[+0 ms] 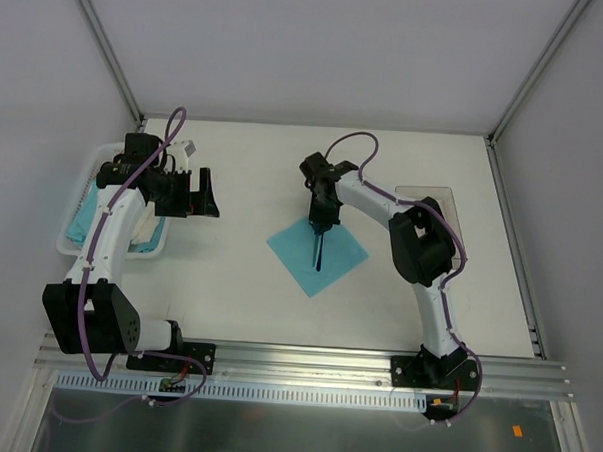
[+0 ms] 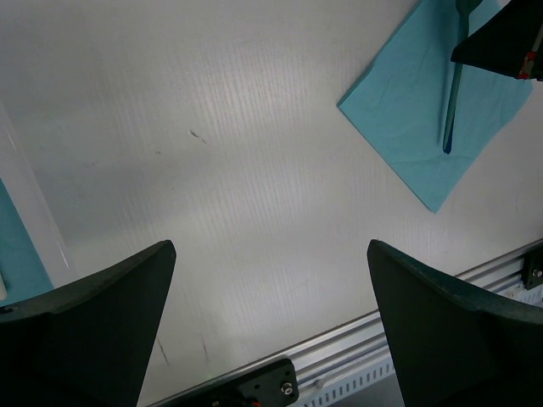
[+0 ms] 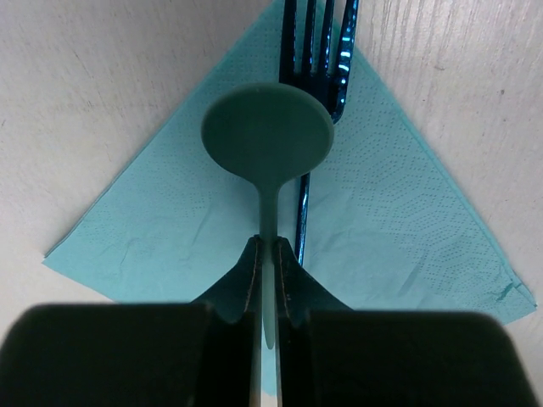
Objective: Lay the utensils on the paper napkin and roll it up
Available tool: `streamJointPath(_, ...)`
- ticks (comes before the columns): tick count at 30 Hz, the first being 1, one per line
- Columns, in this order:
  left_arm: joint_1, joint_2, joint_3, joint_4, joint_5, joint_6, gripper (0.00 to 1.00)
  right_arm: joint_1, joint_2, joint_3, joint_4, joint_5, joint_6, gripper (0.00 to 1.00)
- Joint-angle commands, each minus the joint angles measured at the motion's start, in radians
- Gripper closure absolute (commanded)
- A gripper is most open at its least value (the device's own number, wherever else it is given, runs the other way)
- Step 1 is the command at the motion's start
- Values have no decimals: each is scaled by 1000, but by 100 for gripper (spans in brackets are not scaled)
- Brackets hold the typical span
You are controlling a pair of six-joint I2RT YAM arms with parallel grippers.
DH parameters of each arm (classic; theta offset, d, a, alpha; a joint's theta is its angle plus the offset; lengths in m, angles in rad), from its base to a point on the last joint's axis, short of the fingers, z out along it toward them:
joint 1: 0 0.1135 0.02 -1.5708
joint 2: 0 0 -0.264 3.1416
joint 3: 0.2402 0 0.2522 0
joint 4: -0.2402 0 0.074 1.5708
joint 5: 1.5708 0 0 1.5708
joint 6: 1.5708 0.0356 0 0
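A spoon (image 3: 267,136) is clamped in the right fingers (image 3: 242,284) above the paper napkin (image 3: 399,220) and fork (image 3: 327,51). The left fingers (image 2: 102,322) are spread, empty, near a white basket (image 1: 115,255) of teal napkins (image 1: 79,221).

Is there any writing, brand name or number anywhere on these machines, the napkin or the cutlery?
None can be read.
The paper napkin, spoon and fork are plain.
A small orange mark at the near edge is too small to read.
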Motion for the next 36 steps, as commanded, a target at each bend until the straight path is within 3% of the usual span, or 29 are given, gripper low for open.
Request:
streamJointPath(1,9,-9,3,-9,28,-5,1,-2,8,35,-27,-9,-11,96)
streamJointPath(24,11,6,3,-7,33,-7,1,-2,14,0,-18,-16,-13,92)
streamJointPath(31,9,14,11,-7,41,-8,1,-2,5,-13,-15,-19,-13,80)
streamJointPath(36,9,13,11,-7,31,-8,1,-1,-22,-23,-12,-21,-13,77)
